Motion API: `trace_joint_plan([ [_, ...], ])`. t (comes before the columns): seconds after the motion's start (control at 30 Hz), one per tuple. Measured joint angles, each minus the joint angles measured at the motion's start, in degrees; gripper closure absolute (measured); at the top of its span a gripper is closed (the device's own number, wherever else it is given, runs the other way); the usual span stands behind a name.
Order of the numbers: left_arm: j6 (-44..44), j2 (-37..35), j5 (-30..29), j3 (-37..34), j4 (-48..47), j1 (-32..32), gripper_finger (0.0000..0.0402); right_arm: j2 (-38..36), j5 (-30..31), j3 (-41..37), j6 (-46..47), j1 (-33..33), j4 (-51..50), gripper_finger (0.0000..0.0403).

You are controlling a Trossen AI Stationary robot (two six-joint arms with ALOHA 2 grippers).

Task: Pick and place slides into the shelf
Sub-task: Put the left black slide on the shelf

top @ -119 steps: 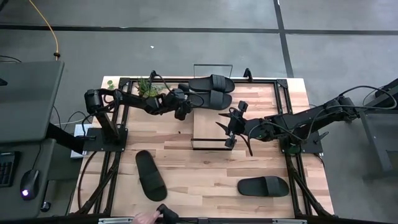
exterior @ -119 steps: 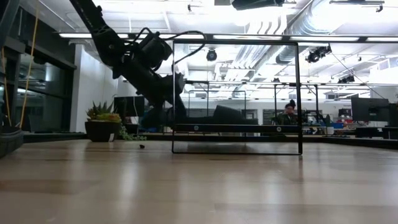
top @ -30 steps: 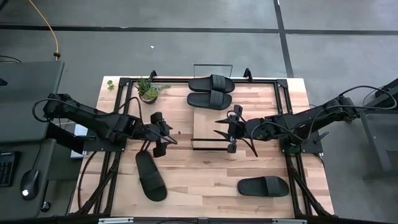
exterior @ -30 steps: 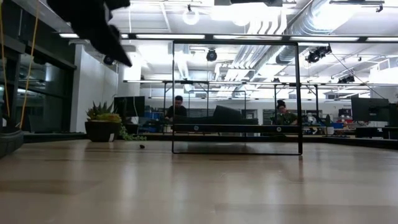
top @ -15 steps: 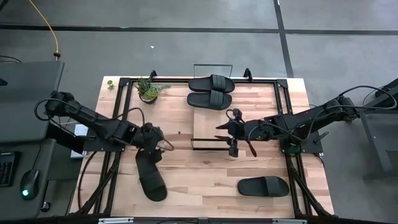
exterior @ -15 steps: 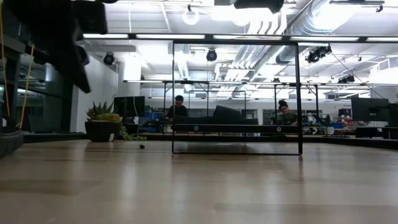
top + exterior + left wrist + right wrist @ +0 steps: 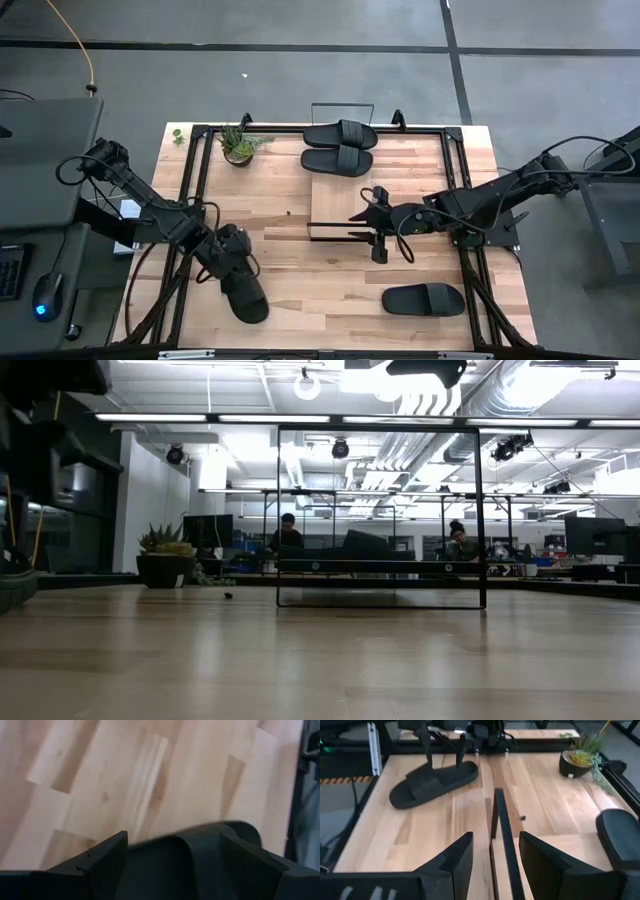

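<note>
the left gripper hangs over the near-left part of the table, right above the far end of a slide that lies at a slant there. in the left wrist view its two fingers stand spread wide, one on each side of the slide's strap, with bare table wood beyond; whether they touch the slide i cannot tell, and nothing is gripped yet

the right gripper sits at the near edge of the shelf in the middle of the table, its arm reaching in from the right. in the right wrist view its fingers are partly spread, with the shelf's black wire rail running between them, and they hold nothing

two slides lie side by side at the far end of the shelf, touching each other. a fourth slide lies alone on the near-right part of the table, well apart from both grippers

a small potted plant stands at the far-left corner. in the low view the shelf's wire frame stands upright mid-table, and two people sit far back in the room
</note>
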Motion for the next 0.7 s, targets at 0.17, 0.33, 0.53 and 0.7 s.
trace_joint_plan([
  [0.17,-1.92,1.84,0.1,-0.02,1.78,-3.16,0.0108,0.24,-0.8,0.0,-0.03,0.04,0.52,0.0251],
  [0.33,-3.66,4.99,1.52,-0.02,2.15,-3.82,0.0108,0.24,-0.93,-0.02,-2.94,-0.11,1.23,0.0251],
  [0.53,-4.13,7.66,3.9,-0.02,2.46,-3.8,0.0108,0.24,-1.02,0.01,-4.75,-0.11,3.57,0.0251],
  [0.7,-4.98,8.74,5.13,-0.02,5.39,-3.8,0.0108,0.24,-1.02,0.01,-6.68,-0.11,4.71,0.0251],
])
